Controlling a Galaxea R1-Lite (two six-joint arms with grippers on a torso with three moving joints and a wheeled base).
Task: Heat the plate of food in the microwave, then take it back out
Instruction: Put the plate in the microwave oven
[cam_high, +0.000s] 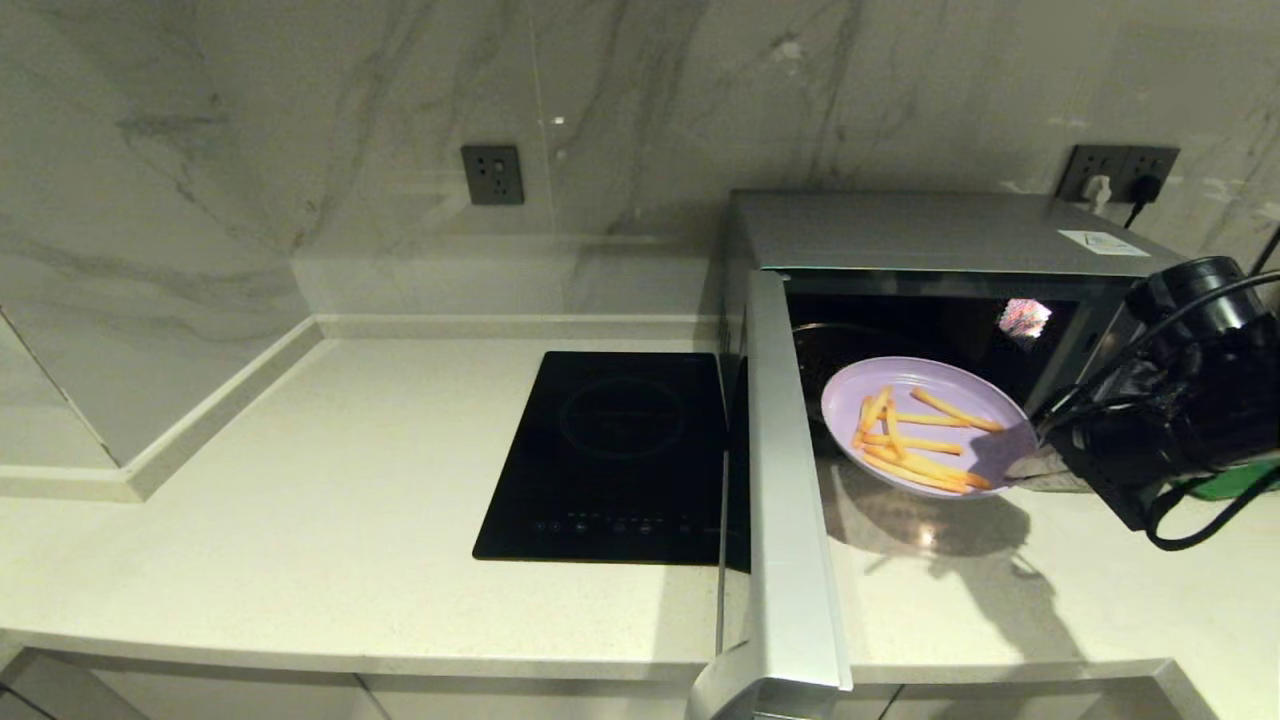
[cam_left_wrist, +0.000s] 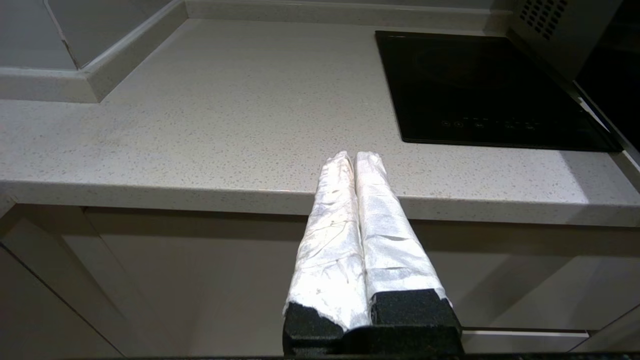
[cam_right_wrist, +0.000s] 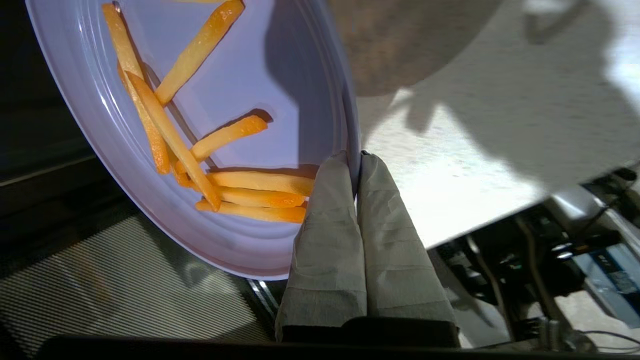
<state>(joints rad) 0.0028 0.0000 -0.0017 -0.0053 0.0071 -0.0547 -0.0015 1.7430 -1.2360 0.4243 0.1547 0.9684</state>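
The pale-lilac plate of food (cam_high: 925, 420) with several orange fries hangs tilted in the air in front of the open cavity of the silver microwave (cam_high: 930, 235). My right gripper (cam_high: 1030, 468) is shut on the plate's right rim; in the right wrist view its taped fingers pinch the rim of the plate of food (cam_right_wrist: 240, 65) at my right gripper (cam_right_wrist: 356, 157). The microwave door (cam_high: 785, 480) stands swung wide open towards me. My left gripper (cam_left_wrist: 354, 156) is shut on nothing, parked low in front of the counter edge, out of the head view.
A flat black induction hob (cam_high: 615, 455) lies on the counter left of the open door. Something green (cam_high: 1235, 485) shows behind my right arm. A marble wall with sockets (cam_high: 492, 174) backs the counter. Pale worktop (cam_high: 300, 500) stretches to the left.
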